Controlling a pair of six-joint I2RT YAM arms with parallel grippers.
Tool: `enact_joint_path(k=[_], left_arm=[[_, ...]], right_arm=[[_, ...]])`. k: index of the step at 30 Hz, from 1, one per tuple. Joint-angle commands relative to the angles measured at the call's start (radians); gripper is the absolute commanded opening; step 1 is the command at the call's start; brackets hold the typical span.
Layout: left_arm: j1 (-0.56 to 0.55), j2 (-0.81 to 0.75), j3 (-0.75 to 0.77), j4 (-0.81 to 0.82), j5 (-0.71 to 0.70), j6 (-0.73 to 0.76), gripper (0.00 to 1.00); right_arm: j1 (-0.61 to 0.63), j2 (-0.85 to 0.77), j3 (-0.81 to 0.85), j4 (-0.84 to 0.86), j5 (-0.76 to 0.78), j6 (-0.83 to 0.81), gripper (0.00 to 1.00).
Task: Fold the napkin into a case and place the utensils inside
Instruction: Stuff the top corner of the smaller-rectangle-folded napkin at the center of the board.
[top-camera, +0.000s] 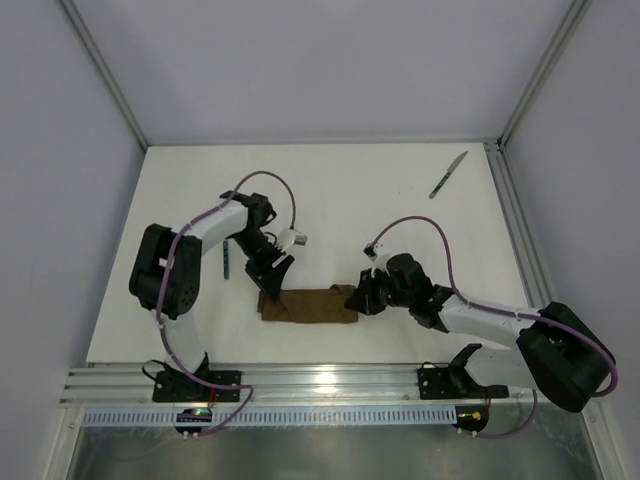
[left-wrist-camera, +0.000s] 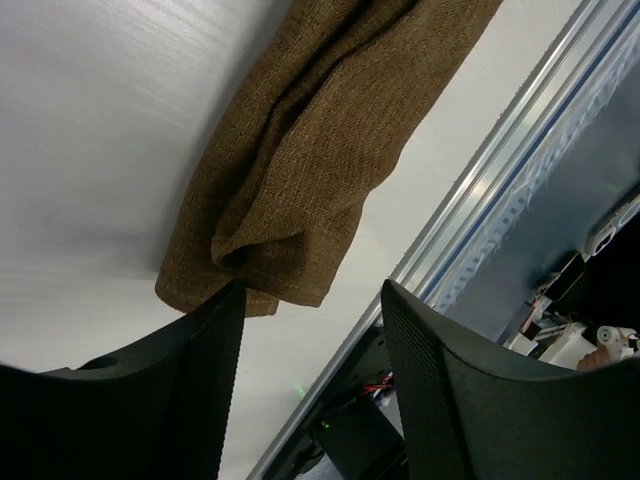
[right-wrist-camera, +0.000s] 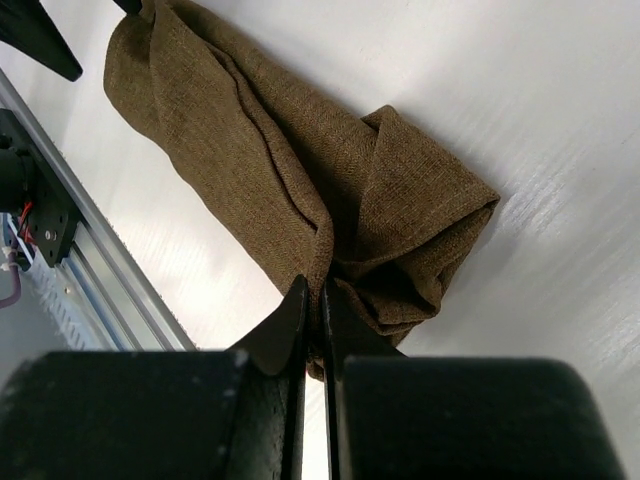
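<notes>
Where the right gripper (right-wrist-camera: 312, 295) meets the napkin (right-wrist-camera: 300, 170), its jaws are pressed together and pinch a thin fold of cloth at the napkin's right end. At the napkin's left end the left gripper (left-wrist-camera: 312, 290) has its jaws well apart and holds nothing; one finger (left-wrist-camera: 205, 370) sits right at the cloth's corner. The napkin lies flat on the white table (top-camera: 340, 200) between the two grippers. It is a dark brown, rumpled oblong bundle, folded lengthwise with loose creases. Beyond the napkin's left end lies the teal-handled fork (top-camera: 227, 258), apart from the cloth. Far beyond the napkin's right end lies the knife (top-camera: 449, 174).
</notes>
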Motion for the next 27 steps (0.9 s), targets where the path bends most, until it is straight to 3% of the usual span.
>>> enact_joint_path(k=[1,5,11,14,15,18,22,23,26,27], left_arm=[[0.003,0.008,-0.003,-0.015,0.097,0.031,0.61],[0.003,0.001,-0.032,0.046,0.015,0.011,0.6],[0.003,0.002,-0.087,0.12,-0.119,-0.021,0.44],[0.003,-0.002,-0.102,0.147,-0.134,-0.026,0.23],[0.003,-0.002,-0.104,0.153,-0.139,-0.027,0.11],[0.003,-0.011,-0.113,0.209,-0.176,-0.039,0.0],[-0.004,-0.025,-0.076,0.266,-0.184,-0.027,0.02],[-0.004,-0.019,-0.058,0.256,-0.19,-0.015,0.15],[-0.004,-0.05,0.008,0.209,-0.179,0.022,0.43],[-0.004,-0.067,0.035,0.192,-0.164,0.036,0.46]], right_arm=[[0.019,0.029,0.055,0.047,0.016,0.017,0.04],[0.024,0.064,0.063,0.07,0.012,0.021,0.04],[0.027,0.083,0.055,0.088,0.009,0.035,0.04],[0.03,0.09,0.05,0.1,0.01,0.047,0.04],[0.033,0.095,0.049,0.105,0.009,0.052,0.04],[0.048,0.112,0.049,0.125,0.012,0.066,0.04],[0.067,0.124,0.055,0.157,0.023,0.107,0.04],[0.07,0.124,0.055,0.171,0.026,0.124,0.04],[0.076,0.138,0.073,0.165,0.041,0.129,0.04],[0.076,0.144,0.077,0.165,0.044,0.13,0.04]])
